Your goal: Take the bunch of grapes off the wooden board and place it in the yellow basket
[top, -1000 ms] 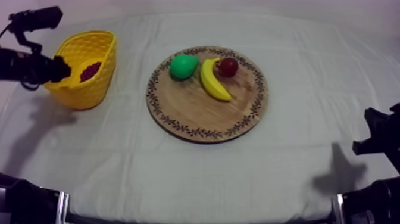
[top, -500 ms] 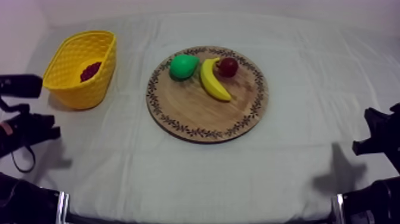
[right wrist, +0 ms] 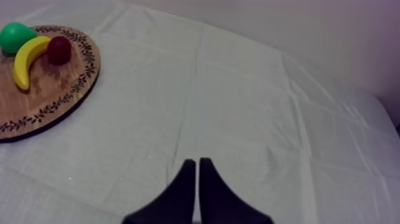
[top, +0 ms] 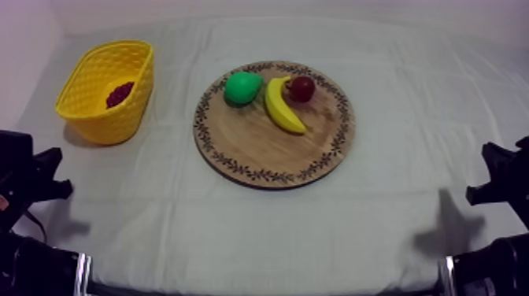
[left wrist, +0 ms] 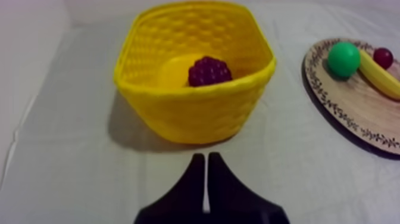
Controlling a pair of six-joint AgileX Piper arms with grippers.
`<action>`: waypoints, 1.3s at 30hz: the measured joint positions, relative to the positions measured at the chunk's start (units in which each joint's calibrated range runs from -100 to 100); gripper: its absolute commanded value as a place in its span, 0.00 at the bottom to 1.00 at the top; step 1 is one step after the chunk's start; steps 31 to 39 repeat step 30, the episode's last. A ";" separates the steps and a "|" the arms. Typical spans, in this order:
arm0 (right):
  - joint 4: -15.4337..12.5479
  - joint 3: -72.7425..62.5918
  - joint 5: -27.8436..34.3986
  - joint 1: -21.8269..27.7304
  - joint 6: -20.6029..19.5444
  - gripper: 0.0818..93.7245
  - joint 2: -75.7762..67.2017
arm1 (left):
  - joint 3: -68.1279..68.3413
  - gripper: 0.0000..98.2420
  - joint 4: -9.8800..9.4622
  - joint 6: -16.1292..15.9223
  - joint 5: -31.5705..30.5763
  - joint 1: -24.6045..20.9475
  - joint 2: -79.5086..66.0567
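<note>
sitting inside the yellow basket [top: 98,120], at about 10 o'clock on the cloth [top: 393,197], the bunch of grapes [top: 120,94] lies on the basket floor, well apart from the wooden board [top: 271,153] near centre. left gripper [left wrist: 206,158] has its fingers pressed together in a narrow wedge with nothing held, low at 8 o'clock and facing the basket's near wall; right gripper [right wrist: 197,162] is likewise closed and empty over bare cloth at 4 o'clock. board carries the pear [top: 242,87] at its 11 o'clock, small red fruit [top: 301,88] at 1 o'clock, banana [top: 281,106] between them, just beside the red fruit.
</note>
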 measured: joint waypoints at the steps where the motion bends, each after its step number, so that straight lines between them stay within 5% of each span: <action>1: 0.00 0.00 0.08 0.00 0.00 0.00 0.00 | 0.07 0.00 0.00 0.00 -0.27 -0.12 -1.08; 9: 0.00 0.00 -0.02 0.00 0.00 0.00 0.00 | 0.52 0.00 -0.61 0.79 -0.68 0.03 -8.68; 20: 0.00 0.00 -0.02 0.00 0.00 0.00 0.00 | 0.67 0.00 -0.72 8.79 -1.10 0.10 -9.95; 39: 0.00 0.00 -0.02 0.00 0.00 0.00 0.00 | 0.67 0.00 -0.72 9.12 -1.10 -0.18 -9.95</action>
